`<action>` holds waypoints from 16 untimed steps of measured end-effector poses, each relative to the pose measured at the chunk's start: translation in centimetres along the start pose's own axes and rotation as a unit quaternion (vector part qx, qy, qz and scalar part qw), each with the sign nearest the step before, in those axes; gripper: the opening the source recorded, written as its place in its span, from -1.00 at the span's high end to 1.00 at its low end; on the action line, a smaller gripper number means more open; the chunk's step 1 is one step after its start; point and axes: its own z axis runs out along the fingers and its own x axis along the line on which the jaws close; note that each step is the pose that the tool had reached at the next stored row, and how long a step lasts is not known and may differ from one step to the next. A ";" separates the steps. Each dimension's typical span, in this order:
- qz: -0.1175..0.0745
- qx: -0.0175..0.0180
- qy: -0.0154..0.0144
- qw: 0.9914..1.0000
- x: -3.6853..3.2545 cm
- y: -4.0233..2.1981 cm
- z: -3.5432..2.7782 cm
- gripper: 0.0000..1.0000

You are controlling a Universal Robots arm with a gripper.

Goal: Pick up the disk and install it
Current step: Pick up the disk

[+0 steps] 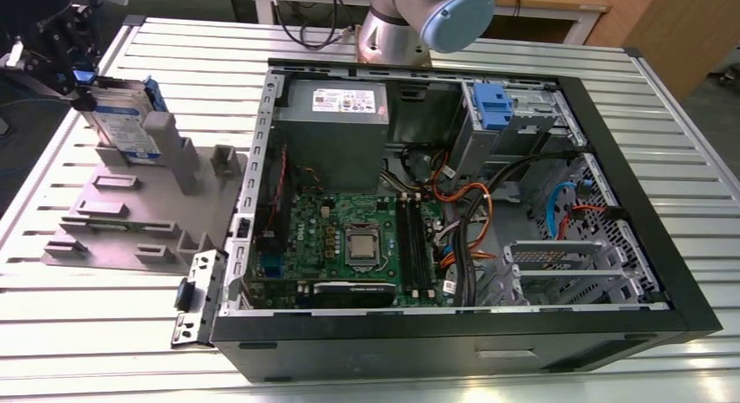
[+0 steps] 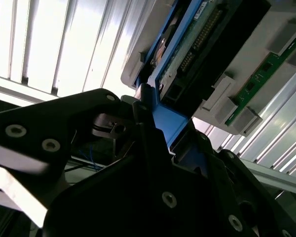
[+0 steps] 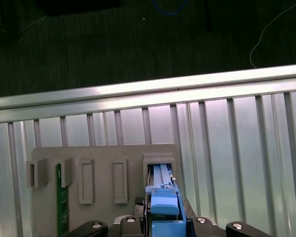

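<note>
Disk (image 1: 120,117) stands upright on its edge in a slot at the far end of a grey holder, at the exterior view's upper left, well apart from the computer.

A slatted aluminium table (image 1: 659,108) carries everything. At its middle lies an open black computer case (image 1: 463,344), with the arm's base (image 1: 399,30) just behind it. Inside the case are a grey power supply (image 1: 335,130) with a white sticker, a green motherboard (image 1: 347,238), a perforated metal cage (image 1: 555,260) and a blue tab (image 1: 491,104) on a grey housing. Orange, black and blue cables (image 1: 463,204) run loosely between the motherboard and the cage.

The grey holder (image 1: 127,221) lies beside the case; its other slots are bare, save one holding a green memory stick (image 3: 61,202).

The black gripper (image 1: 83,89) sits at the disk's upper edge. In both wrist views its fingers (image 2: 144,101) are clenched on the bright blue bracket of the disk (image 3: 163,197).
</note>
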 end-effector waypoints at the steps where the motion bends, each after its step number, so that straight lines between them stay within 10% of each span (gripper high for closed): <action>1: 0.000 0.000 0.000 1.000 0.00 0.00 0.00 0.25; 16: -0.056 0.001 0.000 0.998 0.00 0.00 0.01 0.25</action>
